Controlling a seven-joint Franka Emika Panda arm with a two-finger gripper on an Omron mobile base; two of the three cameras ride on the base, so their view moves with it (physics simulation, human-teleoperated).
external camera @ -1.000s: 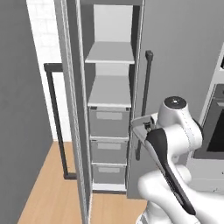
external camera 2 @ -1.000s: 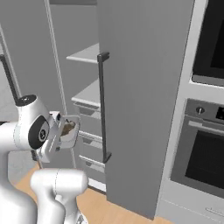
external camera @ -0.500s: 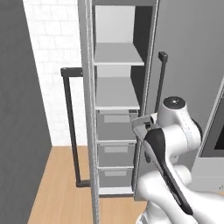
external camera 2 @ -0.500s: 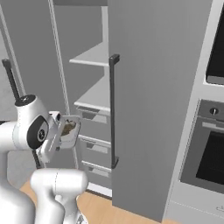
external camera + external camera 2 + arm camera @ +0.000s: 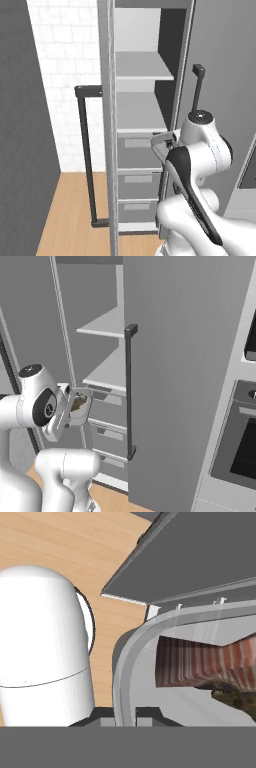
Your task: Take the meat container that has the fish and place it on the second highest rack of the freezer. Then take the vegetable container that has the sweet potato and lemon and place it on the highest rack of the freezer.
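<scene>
Base has driven closer since a second ago; freezer [image 5: 107,381] looms larger. My gripper [image 5: 125,714] is clamped shut on the meat container [image 5: 79,407] rim, fish [image 5: 77,404] inside, held just before the grey drawers [image 5: 137,150]. Next: raise level, clear the second highest rack [image 5: 107,373] lip, avoid the door handle [image 5: 131,391].

Grey freezer [image 5: 150,165], white racks, clear container [image 5: 150,662] with red-striped meat [image 5: 200,662].

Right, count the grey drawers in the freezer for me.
3. The top drawer sits directly under the lower white shelf, the middle drawer is below it, and the bottom drawer is nearest the floor. The held container covers part of the top drawer.
</scene>
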